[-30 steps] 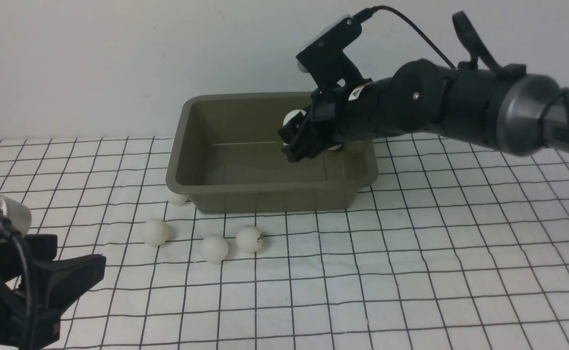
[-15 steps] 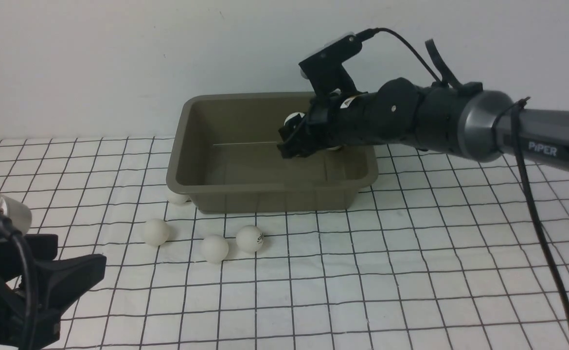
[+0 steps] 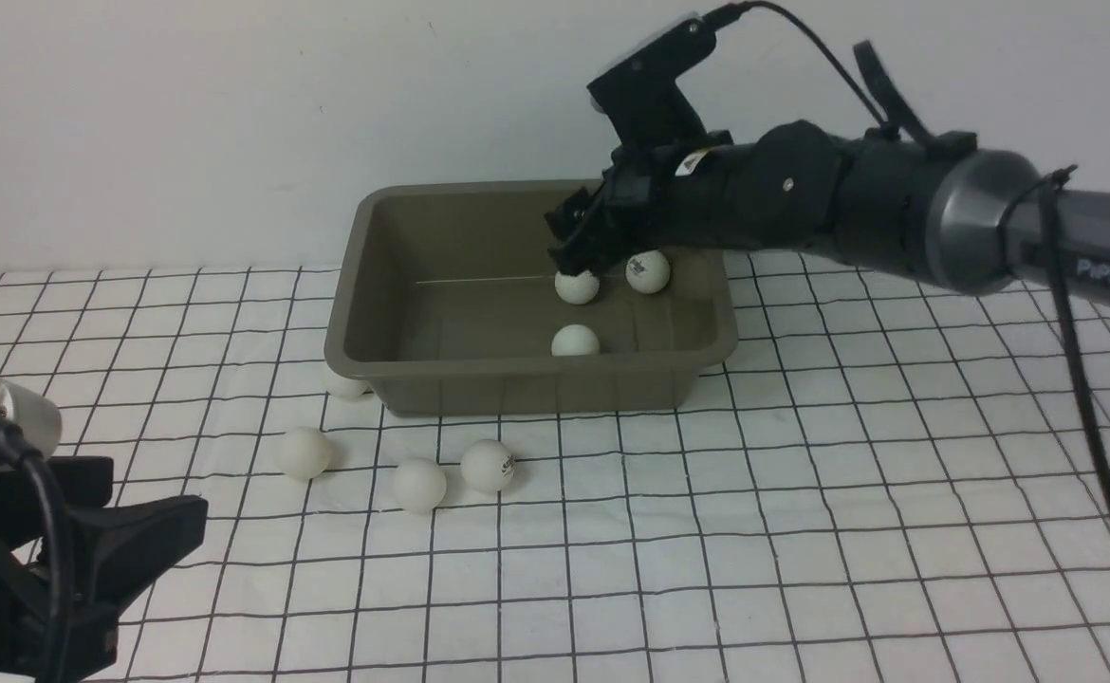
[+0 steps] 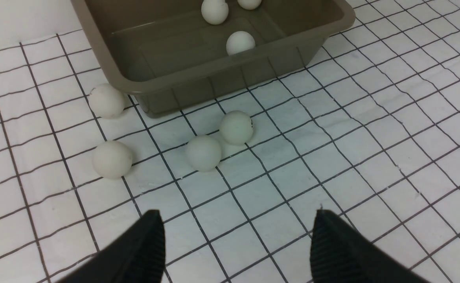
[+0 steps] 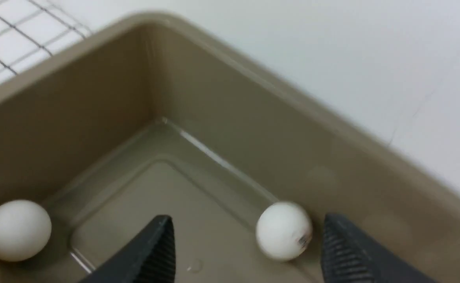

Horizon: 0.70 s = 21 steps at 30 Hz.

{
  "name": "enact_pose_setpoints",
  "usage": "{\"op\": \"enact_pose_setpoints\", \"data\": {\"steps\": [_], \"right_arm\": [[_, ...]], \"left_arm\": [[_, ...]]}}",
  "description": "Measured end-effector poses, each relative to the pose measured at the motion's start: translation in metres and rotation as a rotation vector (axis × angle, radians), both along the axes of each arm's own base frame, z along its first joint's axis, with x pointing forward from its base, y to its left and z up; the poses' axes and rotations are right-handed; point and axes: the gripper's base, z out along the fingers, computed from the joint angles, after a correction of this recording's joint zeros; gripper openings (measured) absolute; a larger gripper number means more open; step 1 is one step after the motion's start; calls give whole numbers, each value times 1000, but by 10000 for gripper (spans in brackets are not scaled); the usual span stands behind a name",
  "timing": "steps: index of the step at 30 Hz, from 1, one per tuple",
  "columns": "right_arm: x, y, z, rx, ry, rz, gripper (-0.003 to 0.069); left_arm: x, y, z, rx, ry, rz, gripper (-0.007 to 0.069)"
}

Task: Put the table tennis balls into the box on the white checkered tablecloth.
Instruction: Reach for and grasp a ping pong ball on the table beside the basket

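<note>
Over the box (image 3: pixel 517 389), the right gripper (image 3: pixel 569 245) hung with its jaws apart and empty, so a drop looked finished: three table tennis balls (image 3: pixel 575 340) lay inside. Four more balls (image 3: pixel 487 466) sat on the white checkered tablecloth (image 3: pixel 802 522) by the box's front-left corner. Next, I judged, came a reach for one of these (the left gripper (image 4: pixel 238 243), likewise wide and empty, was nearer). One ball (image 3: pixel 346 386) was half hidden behind that corner.
</note>
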Motion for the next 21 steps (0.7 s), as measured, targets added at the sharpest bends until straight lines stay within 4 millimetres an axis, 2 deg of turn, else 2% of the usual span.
{"op": "enact_pose_setpoints", "data": {"steps": [3, 4, 5, 6, 7, 10, 11, 14, 17, 18, 21], "right_arm": [[-2, -23, 32, -5, -60, -24, 427], [-3, -25, 37, -1, -68, -27, 424], [-2, -36, 46, 4, -80, -47, 417], [-4, -57, 68, 17, -113, -84, 405], [-5, -62, 72, 20, -119, -94, 403], [-11, -111, 107, 23, -164, -180, 396], [-13, -117, 113, 22, -173, -189, 395], [-22, -156, 133, 9, -187, -261, 394], [-36, -219, 153, -10, -174, -405, 393], [-38, -223, 155, -10, -176, -414, 393], [-51, -264, 165, -16, -170, -521, 391]], "left_arm": [[0, 0, 0, 0, 0, 0, 450], [0, 0, 0, 0, 0, 0, 450], [0, 0, 0, 0, 0, 0, 450], [0, 0, 0, 0, 0, 0, 450], [0, 0, 0, 0, 0, 0, 450], [0, 0, 0, 0, 0, 0, 450], [0, 0, 0, 0, 0, 0, 450], [0, 0, 0, 0, 0, 0, 450], [0, 0, 0, 0, 0, 0, 450], [0, 0, 0, 0, 0, 0, 450], [0, 0, 0, -2, 0, 0, 450]]}}
